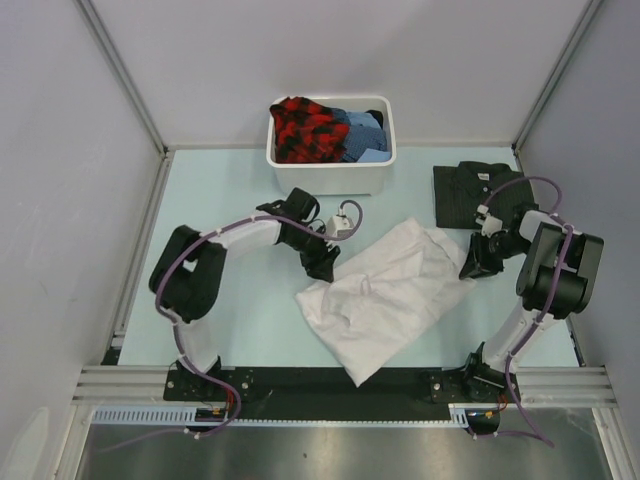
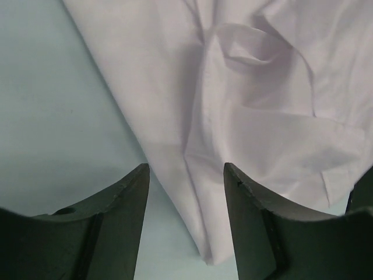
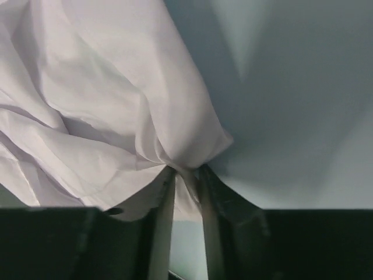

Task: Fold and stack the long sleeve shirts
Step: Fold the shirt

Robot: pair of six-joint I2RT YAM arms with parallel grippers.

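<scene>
The white long sleeve shirt [image 1: 385,290] lies crumpled across the middle of the table. My left gripper [image 1: 322,262] hovers at its left edge, open, with a fold of the cloth [image 2: 192,192] lying on the table between its fingers. At the shirt's right end my right gripper [image 1: 472,264] is shut on a bunched corner of the white cloth [image 3: 185,175]. The dark striped long sleeve shirt [image 1: 475,193] lies folded flat at the back right, just behind the right gripper.
A white plastic tub [image 1: 378,172] at the back centre holds a red-and-black checked garment [image 1: 308,130] and blue clothes [image 1: 363,133]. Grey walls close in the table on three sides. The arm bases stand on the black rail at the near edge.
</scene>
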